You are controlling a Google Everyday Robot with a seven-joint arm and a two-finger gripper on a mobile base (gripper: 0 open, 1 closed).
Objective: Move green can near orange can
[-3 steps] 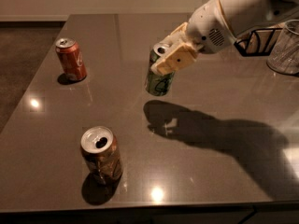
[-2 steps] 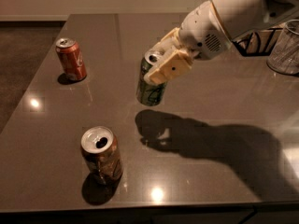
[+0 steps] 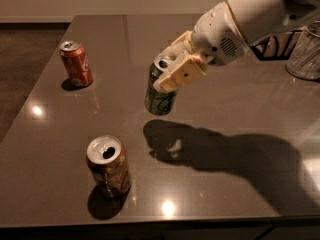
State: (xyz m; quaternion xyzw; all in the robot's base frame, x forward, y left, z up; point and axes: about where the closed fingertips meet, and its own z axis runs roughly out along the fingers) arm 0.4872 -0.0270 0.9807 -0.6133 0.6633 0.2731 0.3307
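Note:
The green can (image 3: 160, 98) hangs above the dark table (image 3: 240, 119) near its middle, tilted a little, its silver top showing between the fingers. My gripper (image 3: 172, 70) is shut on the can's upper part, reaching in from the upper right. The orange can (image 3: 108, 165) stands upright near the table's front edge, to the lower left of the green can and well apart from it. The held can's shadow falls on the table to the right of the orange can.
A brighter red can (image 3: 76, 63) stands at the far left of the table. A clear glass container (image 3: 306, 56) and a dark wire rack (image 3: 275, 45) sit at the right edge. The table's front edge (image 3: 150, 224) runs just below the orange can.
My gripper has carried the green can to the left and toward the front of the table, nearer the orange can. The other cans have not moved.

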